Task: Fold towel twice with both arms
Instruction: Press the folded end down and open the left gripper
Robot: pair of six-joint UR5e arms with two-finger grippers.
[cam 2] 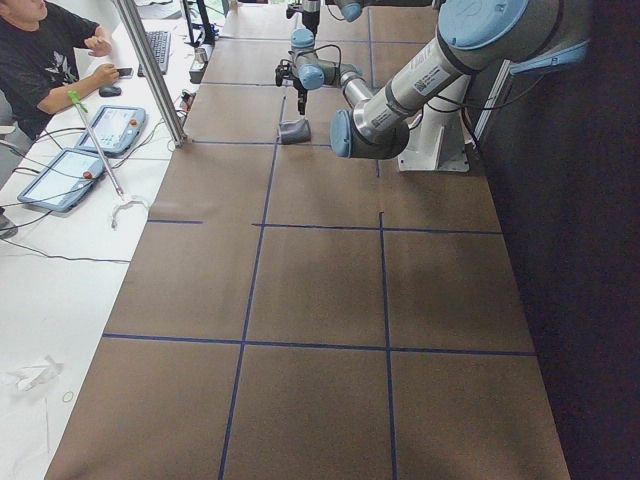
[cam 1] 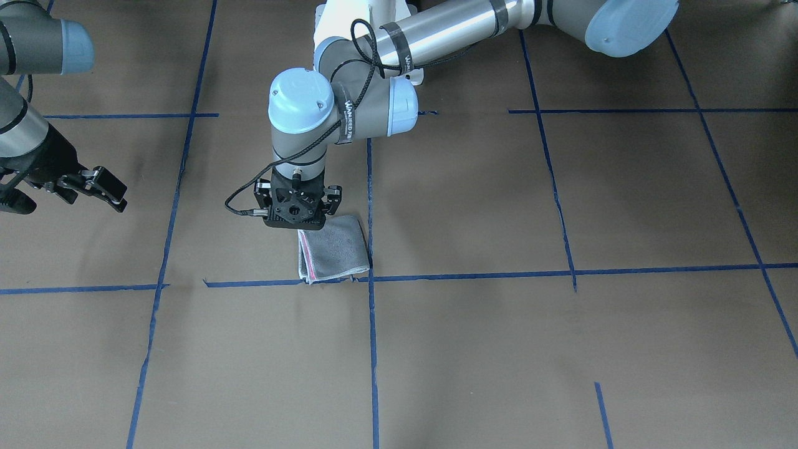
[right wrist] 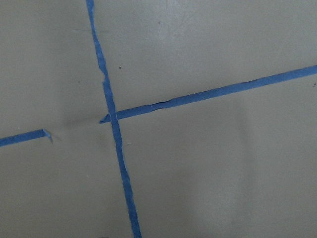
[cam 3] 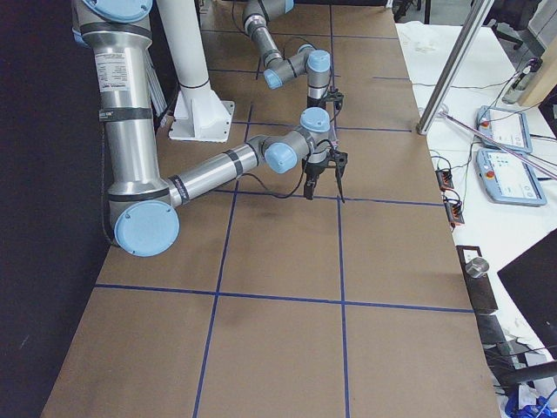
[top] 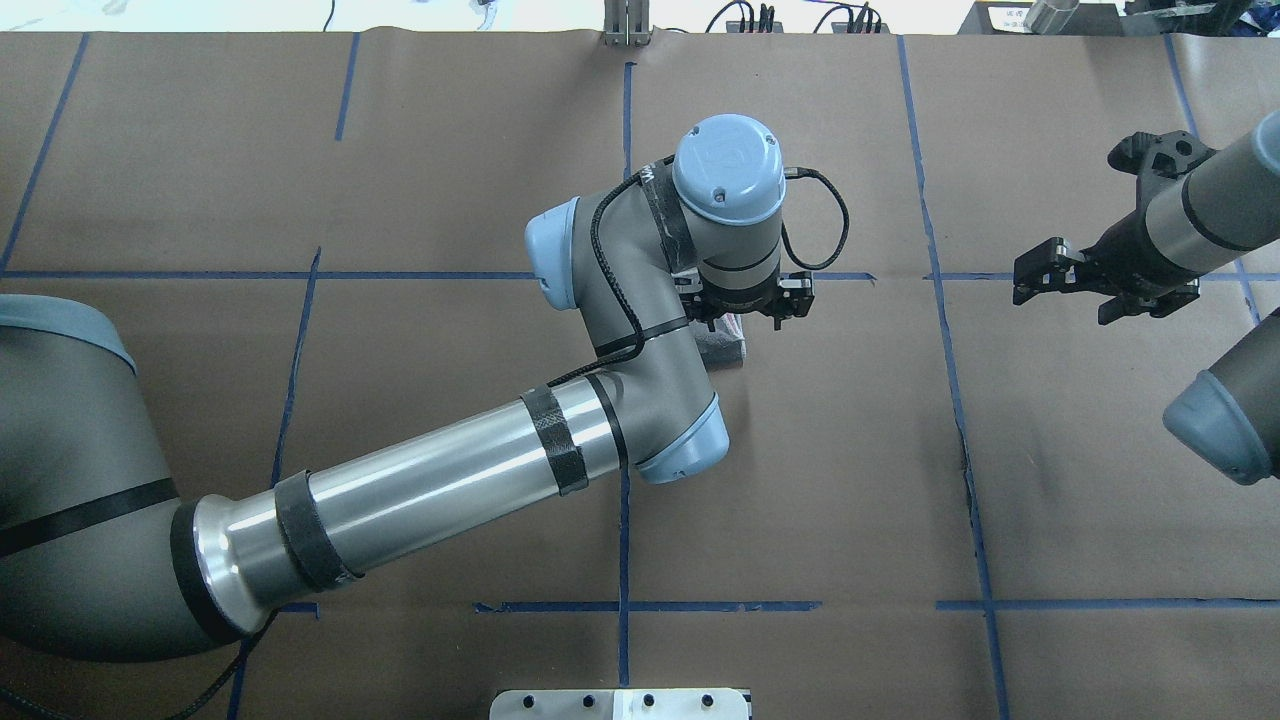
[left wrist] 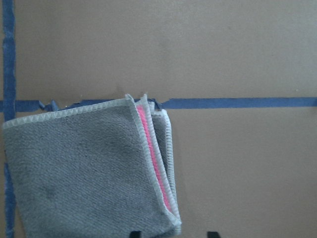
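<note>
The towel (cam 1: 336, 249) lies on the table folded into a small rectangle, grey face up, with a pink strip and pale stitched edges showing along one side (left wrist: 79, 168). It also shows partly under the left wrist in the overhead view (top: 725, 348). My left gripper (cam 1: 299, 227) points straight down just over the towel's edge nearest the robot. Its two fingertips stand apart at the bottom of the left wrist view (left wrist: 173, 234), open and holding nothing. My right gripper (top: 1070, 290) hovers open and empty far off to the robot's right, above bare table (cam 1: 93, 193).
Brown paper covers the table (cam 1: 499, 349), with blue tape lines in a grid. A tape crossing (right wrist: 113, 116) lies to one side of the right gripper. Operators' tablets (cam 2: 60, 175) and cables lie on the white bench beyond the table's far edge.
</note>
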